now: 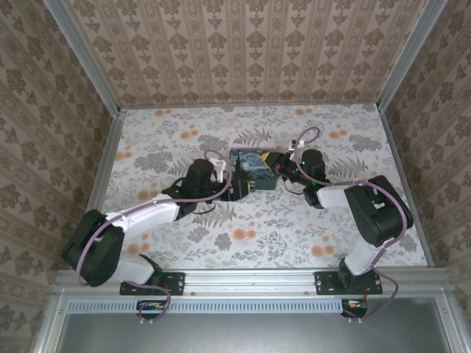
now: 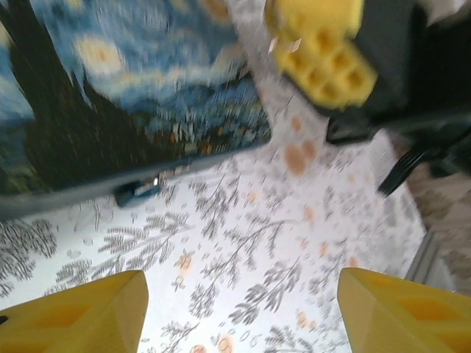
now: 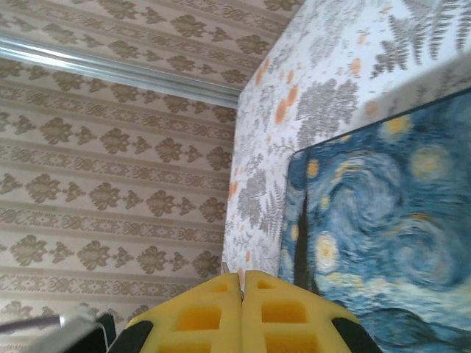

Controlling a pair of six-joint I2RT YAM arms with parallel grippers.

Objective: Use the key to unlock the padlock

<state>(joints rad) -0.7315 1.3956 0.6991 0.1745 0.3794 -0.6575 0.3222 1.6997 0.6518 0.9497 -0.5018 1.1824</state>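
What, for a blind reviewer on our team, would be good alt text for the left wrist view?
A blurred Starry Night box lies upper left on a floral table, a tiny dark teal padlock at its lower edge. The left gripper is open, its yellow fingers in the bottom corners; the right gripper hangs top right.

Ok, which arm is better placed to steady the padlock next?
Left, probably: the left gripper is open, with the padlock just ahead at the box's edge. The right gripper is shut beside the box.

Box (image 1: 255, 170) mid-table, left tool (image 2: 243, 316) and right tool (image 3: 243, 283) crowding its sides; table (image 1: 280, 228) front open.
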